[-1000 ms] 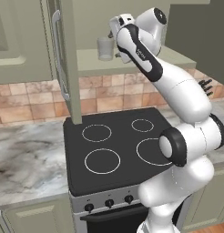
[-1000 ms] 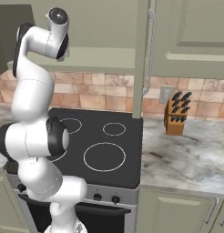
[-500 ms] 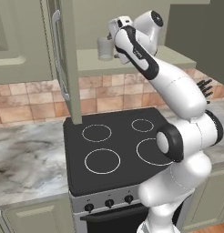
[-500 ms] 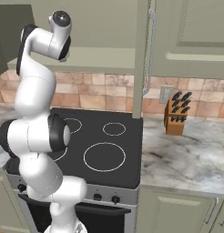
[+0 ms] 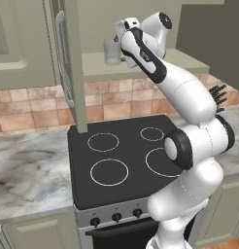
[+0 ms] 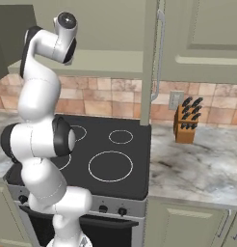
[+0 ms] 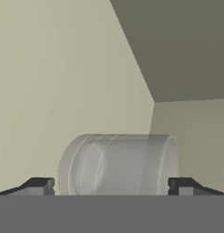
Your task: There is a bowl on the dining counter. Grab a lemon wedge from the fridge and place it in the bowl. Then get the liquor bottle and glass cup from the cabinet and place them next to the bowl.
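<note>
While the white arm reaches up into the open sage-green wall cabinet (image 5: 68, 73), its claw (image 7: 111, 185) stands wide apart, one dark tip on either side of the small clear straight-sided glass cup (image 7: 118, 164), gripping nothing. The left base view shows that cup (image 5: 111, 51) upright on the cabinet shelf, near its front edge; the right base view shows a wooden knife block (image 6: 186, 124) on the marble desk (image 6: 197, 169).

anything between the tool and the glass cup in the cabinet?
Nothing visible. In the hand view the glass cup sits right ahead, between the open tool's fingertips, inside the cabinet.
</note>
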You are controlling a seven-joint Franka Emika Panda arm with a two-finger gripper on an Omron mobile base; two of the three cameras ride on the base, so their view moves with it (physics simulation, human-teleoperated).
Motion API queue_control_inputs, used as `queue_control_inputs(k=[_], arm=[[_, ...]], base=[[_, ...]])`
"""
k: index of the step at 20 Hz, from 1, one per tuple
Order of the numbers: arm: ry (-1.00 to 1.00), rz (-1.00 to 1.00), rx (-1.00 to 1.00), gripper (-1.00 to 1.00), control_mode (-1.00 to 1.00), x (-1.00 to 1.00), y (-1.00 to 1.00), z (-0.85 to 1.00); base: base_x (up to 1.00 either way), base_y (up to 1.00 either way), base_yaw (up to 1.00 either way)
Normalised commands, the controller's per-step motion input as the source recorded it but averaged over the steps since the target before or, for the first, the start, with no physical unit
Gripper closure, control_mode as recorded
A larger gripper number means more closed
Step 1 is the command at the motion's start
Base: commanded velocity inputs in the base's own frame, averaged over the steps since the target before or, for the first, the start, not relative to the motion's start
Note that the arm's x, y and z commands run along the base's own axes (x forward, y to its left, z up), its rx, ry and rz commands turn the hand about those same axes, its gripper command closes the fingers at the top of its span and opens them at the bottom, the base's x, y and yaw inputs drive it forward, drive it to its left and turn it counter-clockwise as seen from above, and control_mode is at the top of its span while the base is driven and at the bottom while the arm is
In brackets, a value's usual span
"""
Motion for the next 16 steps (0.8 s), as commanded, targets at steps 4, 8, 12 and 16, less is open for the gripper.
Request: queue_control_inputs(k=[4,8,12,16], arm=[[0.00,0.00,0.00,-1.00,-1.00,0.15,0.00,0.00],[0.00,0.00,0.00,-1.00,-1.00,0.09,0.06,-0.06],[0.00,0.01,-0.03,-1.00,-1.00,0.05,0.11,-0.19],[0.00,0.03,-0.04,-1.00,-1.00,0.04,0.16,-0.27]], base=[[0.00,0.00,0.00],[0.00,0.00,0.00],[0.00,0.00,0.00],[0.00,0.00,0.00]])
